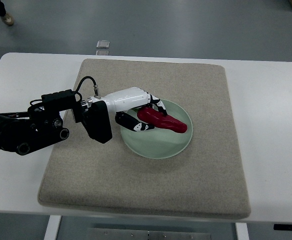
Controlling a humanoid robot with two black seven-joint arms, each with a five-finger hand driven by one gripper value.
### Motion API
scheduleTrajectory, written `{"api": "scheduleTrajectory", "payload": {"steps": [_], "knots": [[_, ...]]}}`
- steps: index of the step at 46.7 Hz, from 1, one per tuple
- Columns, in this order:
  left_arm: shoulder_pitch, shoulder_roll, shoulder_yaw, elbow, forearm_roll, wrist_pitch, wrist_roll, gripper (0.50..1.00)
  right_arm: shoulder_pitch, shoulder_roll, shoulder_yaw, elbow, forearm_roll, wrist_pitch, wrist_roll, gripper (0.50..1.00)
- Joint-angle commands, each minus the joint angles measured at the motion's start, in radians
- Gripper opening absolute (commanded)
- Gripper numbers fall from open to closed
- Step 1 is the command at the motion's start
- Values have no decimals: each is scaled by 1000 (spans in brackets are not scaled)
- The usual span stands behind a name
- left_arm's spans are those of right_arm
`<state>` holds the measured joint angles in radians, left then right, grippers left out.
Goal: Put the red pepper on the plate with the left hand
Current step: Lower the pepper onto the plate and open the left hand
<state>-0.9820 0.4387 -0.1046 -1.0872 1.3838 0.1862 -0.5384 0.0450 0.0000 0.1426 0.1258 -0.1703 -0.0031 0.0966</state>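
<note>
A long red pepper [167,121] lies across the pale green plate [158,146] at the middle of the mat, its tip pointing right. My left hand [145,114] reaches over the plate's left rim from the left edge of the picture. Its white and black fingers curl around the pepper's left end, with the thumb below and the other fingers above. Whether the pepper rests on the plate or hangs just above it cannot be told.
The plate sits on a beige felt mat [146,170] on a white table [271,125]. A small grey object [103,45] lies at the table's far edge. A person's shoe [7,20] shows on the floor at top left.
</note>
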Motion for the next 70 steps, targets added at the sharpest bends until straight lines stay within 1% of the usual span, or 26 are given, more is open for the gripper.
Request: {"api": "scheduleTrajectory", "payload": {"steps": [1,16,47,50,53,54,57,59,61,64,67,69,70], "knots": [[3,0,2,3,12,1,-2,500,0,0,0,0,0,0,0,932],[9,-17,8,35,15,1,-5,500,0,0,0,0,0,0,0,932],[11,-18,-4,24,-8,6,-5,500,0,0,0,0,0,0,0,932],[11,-18,-7,24,-8,7,-5,516,1,0,0,0,0,0,0,932],[11,-18,-7,24,-9,15,-8,591,0,0,0,0,0,0,0,932],[11,-18,-7,24,-9,21,-8,608,0,0,0,0,0,0,0,932],[11,-18,-6,24,-9,41,-11,698,1,0,0,0,0,0,0,932],[11,-18,-6,23,-9,52,-11,737,0,0,0,0,0,0,0,932],[11,-20,-4,23,-9,58,-11,741,1,0,0,0,0,0,0,932],[13,-18,-6,23,-9,59,-12,776,0,0,0,0,0,0,0,932],[13,-18,-6,23,-9,59,-18,778,0,0,0,0,0,0,0,932],[13,-18,-6,23,-9,59,-18,810,0,0,0,0,0,0,0,932],[16,-18,-6,23,-9,59,-18,816,0,0,0,0,0,0,0,932]]}}
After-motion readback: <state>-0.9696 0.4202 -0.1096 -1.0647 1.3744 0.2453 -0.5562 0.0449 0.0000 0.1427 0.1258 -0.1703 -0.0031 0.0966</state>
